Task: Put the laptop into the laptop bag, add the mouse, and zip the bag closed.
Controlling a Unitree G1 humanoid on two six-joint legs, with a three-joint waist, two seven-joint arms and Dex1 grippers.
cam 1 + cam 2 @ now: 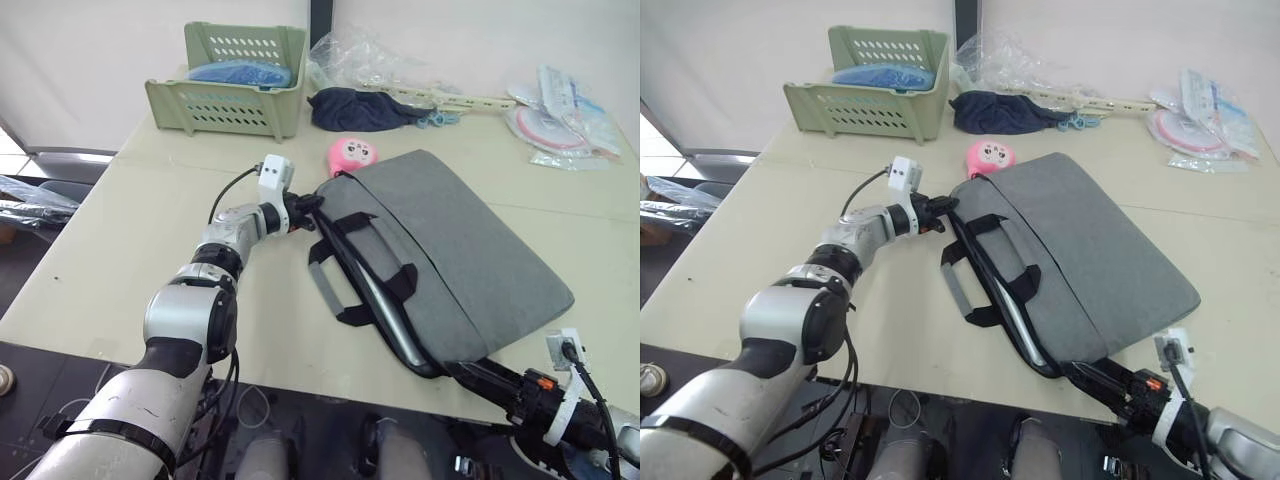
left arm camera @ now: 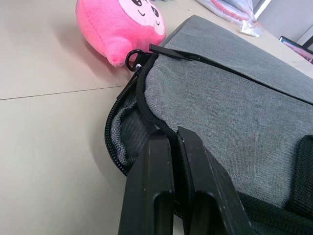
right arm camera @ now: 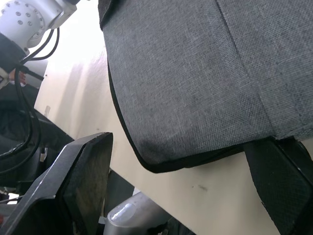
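Evidently the left gripper (image 1: 310,212) has its two black fingers pressed together at the far corner of the laptop bag (image 1: 470,260), pinching the zipper edge there, or the pull itself; I can't make out which. From the wrist view the fingers (image 2: 161,166) sit tight against the black zip track (image 2: 115,129), which still gapes just ahead of them, showing the grey lining. My guess is that this grip is meant to run the zip along the open side.

The right gripper (image 1: 1085,378) waits at the opposite, near corner of the bag, its fingers (image 3: 80,176) spread wide with the bag's corner lying between them, not touching. That looks like a bracing hold being readied so the bag won't slide when the zip is pulled.

The laptop (image 1: 385,315) is already inside, a silver edge showing through the unzipped mouth beside the black handles (image 1: 375,262).

Just beyond the left gripper sits a pink plush toy (image 1: 352,153), close to the bag's corner and possibly in the way. Farther past it lie a dark cloth (image 1: 360,108), a green basket (image 1: 230,80) and some plastic packets (image 1: 560,115).
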